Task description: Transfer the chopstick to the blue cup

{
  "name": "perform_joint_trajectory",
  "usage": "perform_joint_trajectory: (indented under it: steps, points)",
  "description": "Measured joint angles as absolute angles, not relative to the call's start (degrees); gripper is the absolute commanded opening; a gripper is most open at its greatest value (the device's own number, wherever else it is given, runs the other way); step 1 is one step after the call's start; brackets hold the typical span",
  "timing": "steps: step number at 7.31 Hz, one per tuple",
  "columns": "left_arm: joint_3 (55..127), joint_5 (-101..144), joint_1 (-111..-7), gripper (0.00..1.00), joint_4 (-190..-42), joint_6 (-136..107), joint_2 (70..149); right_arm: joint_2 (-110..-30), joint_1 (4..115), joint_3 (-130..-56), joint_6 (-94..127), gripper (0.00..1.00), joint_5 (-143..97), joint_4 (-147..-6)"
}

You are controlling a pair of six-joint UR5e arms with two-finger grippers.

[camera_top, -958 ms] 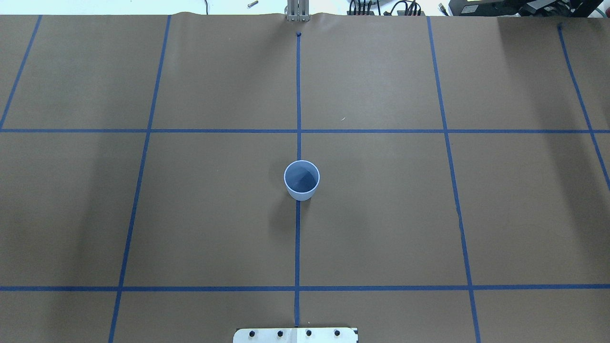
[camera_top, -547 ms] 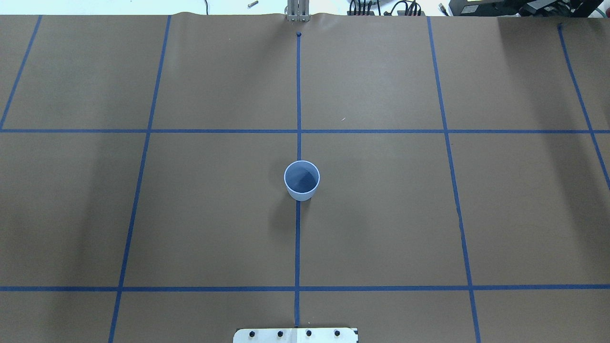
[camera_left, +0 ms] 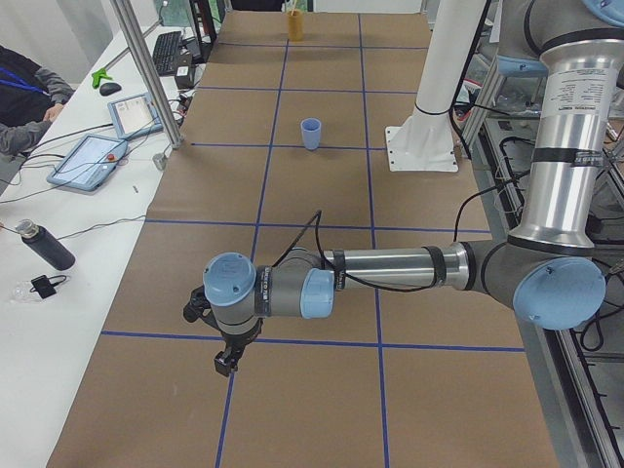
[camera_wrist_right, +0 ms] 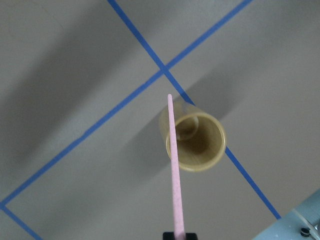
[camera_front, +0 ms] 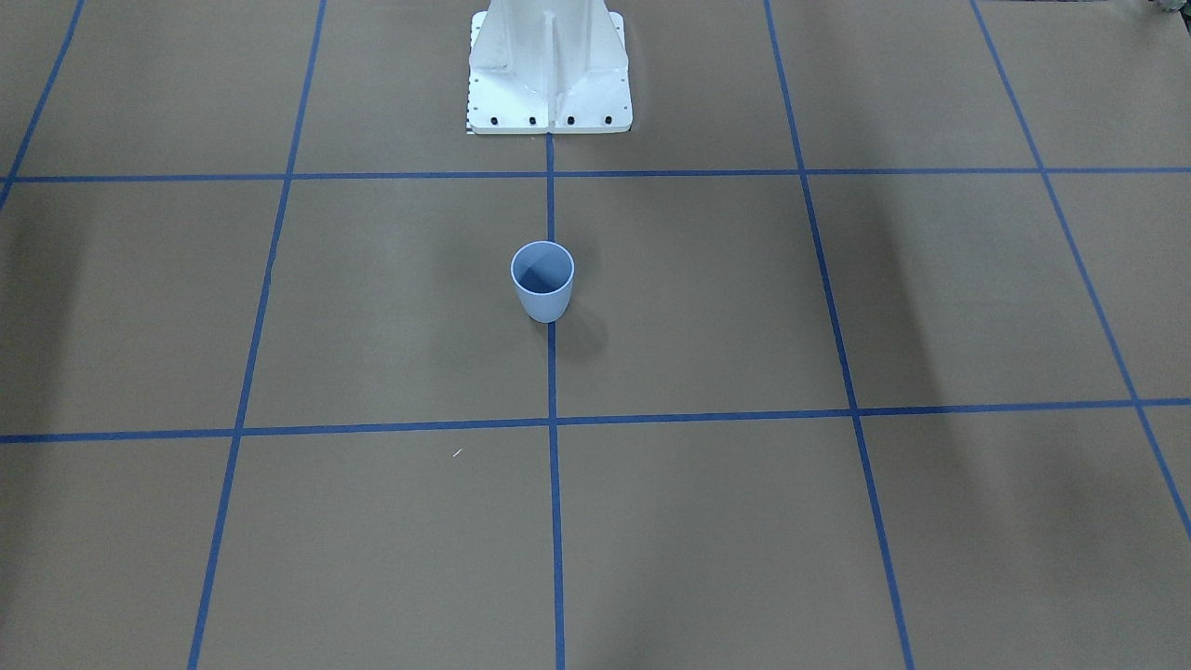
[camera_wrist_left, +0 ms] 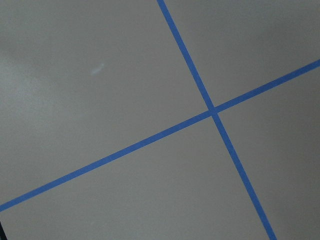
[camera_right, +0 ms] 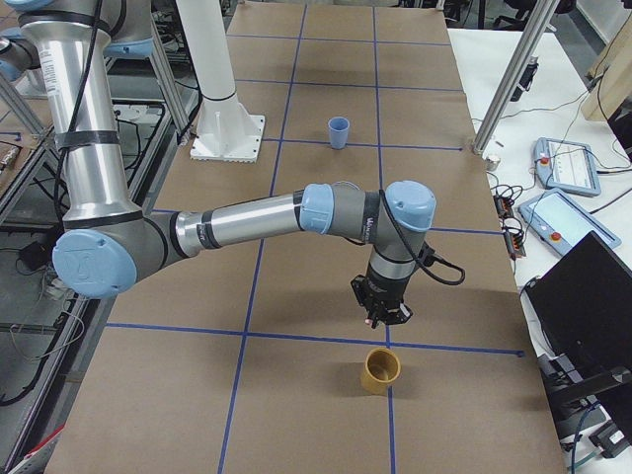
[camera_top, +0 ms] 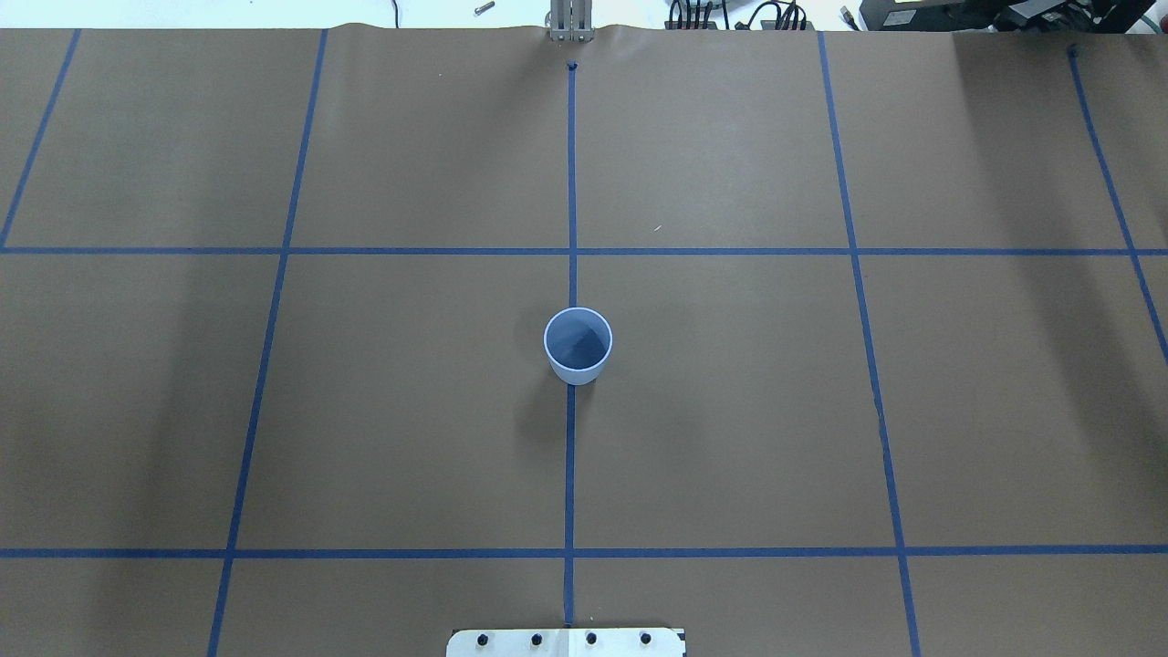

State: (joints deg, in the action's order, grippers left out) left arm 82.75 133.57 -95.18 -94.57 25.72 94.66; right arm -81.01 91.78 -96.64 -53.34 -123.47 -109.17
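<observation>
1. The right fingers (camera_right: 378, 318) are clamped on the pink chopstick (camera_wrist_right: 173, 165), which juts out from between them in the right wrist view
2. The chopstick is held in the air, clear of the surface (camera_right: 296, 395); in the wrist view its shaft crosses the rim of the tan cup (camera_wrist_right: 197, 142) and its tip shows just past that rim
3. The tan cup stands upright on a blue tape line (camera_wrist_right: 250, 180) near the robot's right end of the surface, just below and beside the right fingers in the exterior right view
4. The blue cup (camera_top: 578, 345) stands upright on the centre tape line, in front of the white pedestal (camera_front: 549, 74) and well apart from both arms and from the chopstick
5. The left fingers (camera_left: 225, 363) hang low near the robot's left end; they are wide apart
6. The left wrist view shows only a tape crossing (camera_wrist_left: 213, 110) on the brown surface
</observation>
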Motion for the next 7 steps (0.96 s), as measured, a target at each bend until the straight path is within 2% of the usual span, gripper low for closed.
perform_joint_trajectory:
  steps: [3,7]
  points:
    - [85.4,135.5,-95.2,0.99,-94.4,13.1,93.6,-75.4,76.7,-99.7,-31.7,0.0,-127.3,-102.9]
    - [86.6,136.0,-95.1,0.99,-94.5,11.0,92.6,-64.5,60.3,-105.0,-19.5,0.0,-127.9,-97.2]
